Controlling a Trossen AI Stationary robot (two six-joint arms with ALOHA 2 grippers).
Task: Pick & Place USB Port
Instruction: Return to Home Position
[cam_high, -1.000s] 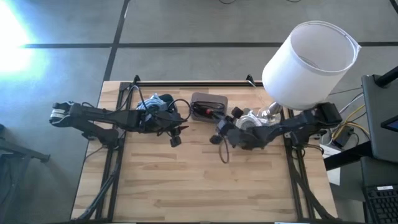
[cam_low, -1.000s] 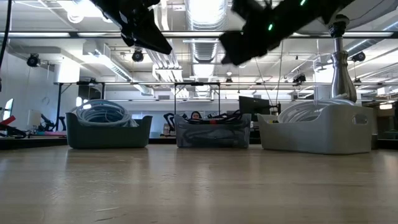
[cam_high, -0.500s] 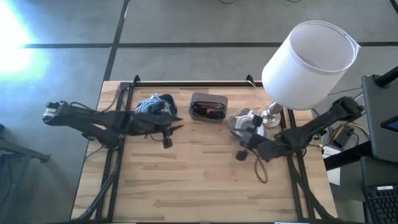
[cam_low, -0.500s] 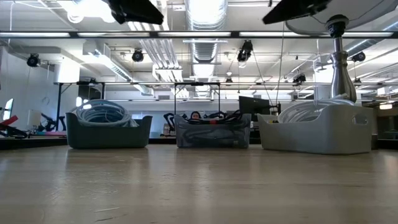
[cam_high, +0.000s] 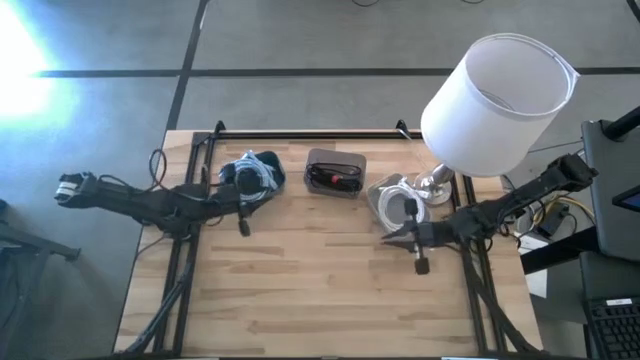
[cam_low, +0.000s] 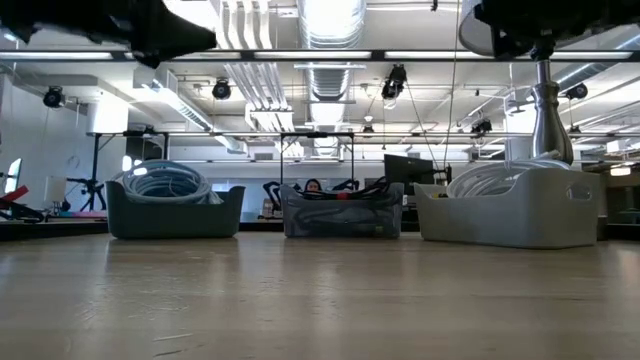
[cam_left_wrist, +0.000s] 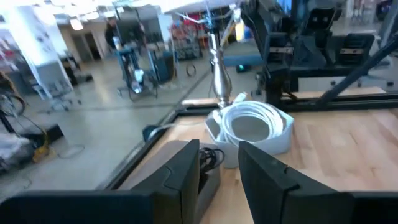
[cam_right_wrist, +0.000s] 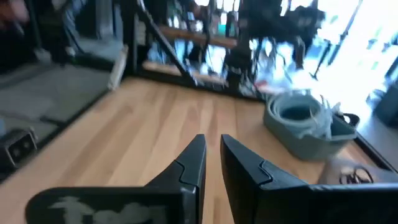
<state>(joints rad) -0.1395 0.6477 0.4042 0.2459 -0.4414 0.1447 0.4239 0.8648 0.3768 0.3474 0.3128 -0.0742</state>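
The black charger cables (cam_high: 333, 178) lie coiled inside the grey bin (cam_low: 340, 222), the middle of three bins in a row near the upper edge of the surface (cam_high: 320, 300). A dark green bin (cam_low: 175, 218) stands to its left and a white bin (cam_low: 500, 212) to its right, beside the lamp (cam_high: 497, 100). Bare wood fills the lower half of the high view. The left gripper (cam_high: 243, 228) hangs just below the dark green bin, fingers a narrow gap apart, holding nothing. The right gripper (cam_high: 421, 266) hangs below the white bin, near the right edge, fingers almost touching, empty.
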